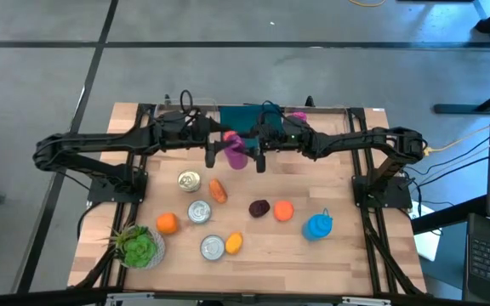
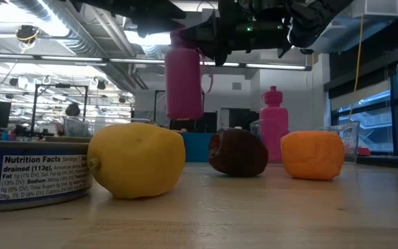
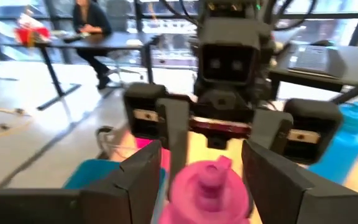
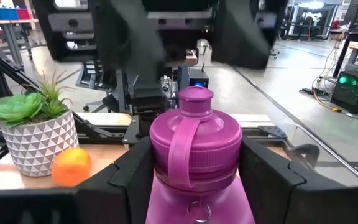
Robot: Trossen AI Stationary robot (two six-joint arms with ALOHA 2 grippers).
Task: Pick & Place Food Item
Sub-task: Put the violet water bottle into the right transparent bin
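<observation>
- Two grippers meet in the air over the back middle of the table (image 1: 347, 255). The right gripper (image 4: 194, 180) has its fingers (image 4: 132, 177) pressed against both sides of the pink bottle (image 4: 194, 134), just under the cap.
- Left gripper (image 3: 207, 177): level with the same bottle's cap end, opposite the right one. It has let go.
- Pink bottle: held clear of the table and upright in the low view. It is a drink bottle, not a food.
  - Handling (judged): rigid plastic with a smooth, rather slippery wall. Weight unknown, since the contents do not show.
  - Best hold (judged): the body below the cap shoulder. The carry loop is too thin to pinch securely.
- Teal bin (image 1: 241, 115): at the back edge, under the arms. A second pink bottle (image 2: 273, 124) stands near it.
- Middle of the table: three cans, one of them the can (image 1: 190, 180) nearest the arms, plus a carrot (image 1: 219, 190), a dark fruit (image 1: 259, 207) and an orange block (image 1: 283, 210), all apart.
- Front half: an orange (image 1: 168, 223) and a lemon (image 1: 233, 243). A potted plant (image 1: 139, 246) sits at the front left corner.
- Blue bottle (image 1: 317, 226): towards the right edge.
- Surface: pale wood planks, flat and dry.
- Room: grey concrete floor and desks. A seated person shows far behind.
</observation>
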